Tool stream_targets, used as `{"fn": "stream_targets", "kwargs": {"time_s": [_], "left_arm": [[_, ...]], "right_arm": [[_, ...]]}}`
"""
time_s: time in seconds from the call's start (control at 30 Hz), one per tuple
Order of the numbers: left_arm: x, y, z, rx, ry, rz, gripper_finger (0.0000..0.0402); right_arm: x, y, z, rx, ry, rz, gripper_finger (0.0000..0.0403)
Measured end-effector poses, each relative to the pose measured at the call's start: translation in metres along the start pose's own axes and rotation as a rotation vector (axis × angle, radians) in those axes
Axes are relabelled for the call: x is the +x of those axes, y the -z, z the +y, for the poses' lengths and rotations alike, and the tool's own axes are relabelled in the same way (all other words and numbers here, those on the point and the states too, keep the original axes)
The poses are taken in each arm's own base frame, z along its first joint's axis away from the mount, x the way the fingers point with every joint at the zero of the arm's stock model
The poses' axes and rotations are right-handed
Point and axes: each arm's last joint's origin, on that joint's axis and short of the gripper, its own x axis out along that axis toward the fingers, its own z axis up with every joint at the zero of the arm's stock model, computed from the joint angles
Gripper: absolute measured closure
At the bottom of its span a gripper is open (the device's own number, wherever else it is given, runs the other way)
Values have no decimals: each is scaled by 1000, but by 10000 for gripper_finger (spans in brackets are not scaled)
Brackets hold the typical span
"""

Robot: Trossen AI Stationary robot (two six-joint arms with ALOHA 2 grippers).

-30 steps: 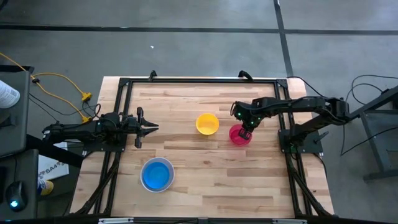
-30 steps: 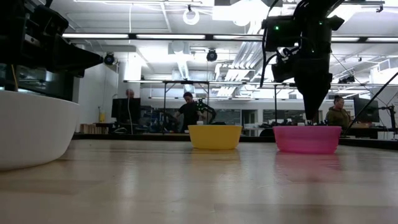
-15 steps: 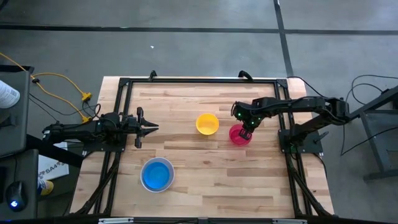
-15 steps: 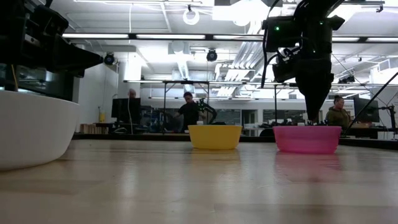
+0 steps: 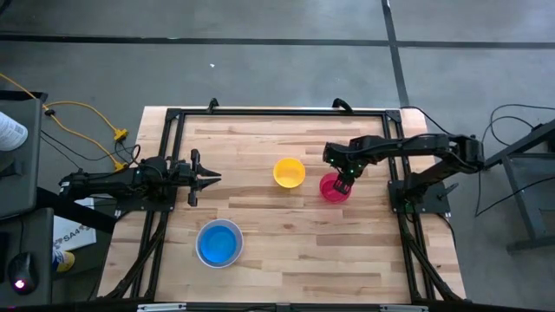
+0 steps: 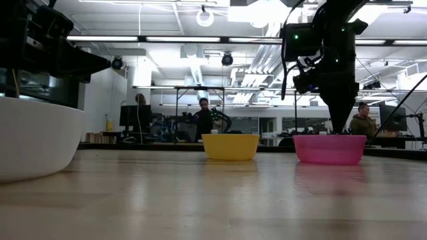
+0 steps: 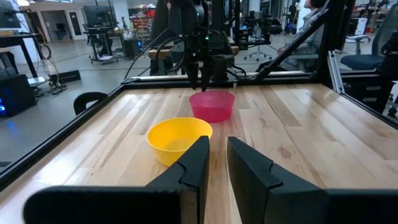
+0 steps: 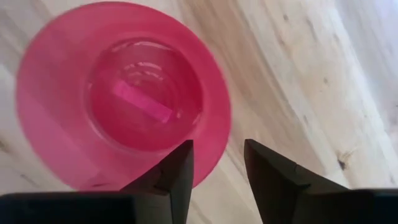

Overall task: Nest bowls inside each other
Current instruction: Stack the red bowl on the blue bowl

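A pink-red bowl [image 5: 332, 190] stands upright on its base on the wooden table, right of centre. My right gripper [image 5: 343, 180] points down over the bowl's right rim [image 8: 219, 134], open, with one finger over the inside and one outside the wall. A yellow bowl [image 5: 289, 172] stands on its base just left of it, apart from it. At the near left a blue bowl [image 5: 218, 243] sits inside a white bowl [image 6: 33, 140]. My left gripper [image 5: 208, 179] waits level at the table's left side, with a narrow gap between its fingers and nothing in it.
A black metal frame [image 5: 277, 113] runs around the tabletop. Bare wood lies between the yellow bowl and the blue one. People [image 6: 203, 120] stand and sit in the room beyond the table's far edge.
My right gripper has opened over the pink-red bowl's rim and has kept its place. The bowl stands where it was on the table.
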Motion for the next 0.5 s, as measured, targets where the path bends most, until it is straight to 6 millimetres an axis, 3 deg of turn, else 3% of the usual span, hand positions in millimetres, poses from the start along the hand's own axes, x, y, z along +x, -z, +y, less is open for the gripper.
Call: {"fn": "stream_targets", "kwargs": {"time_s": [0.5], "left_arm": [[0,0,0,0,0,0,343]], "right_arm": [[18,-7,2,-9,28,48,274]]}}
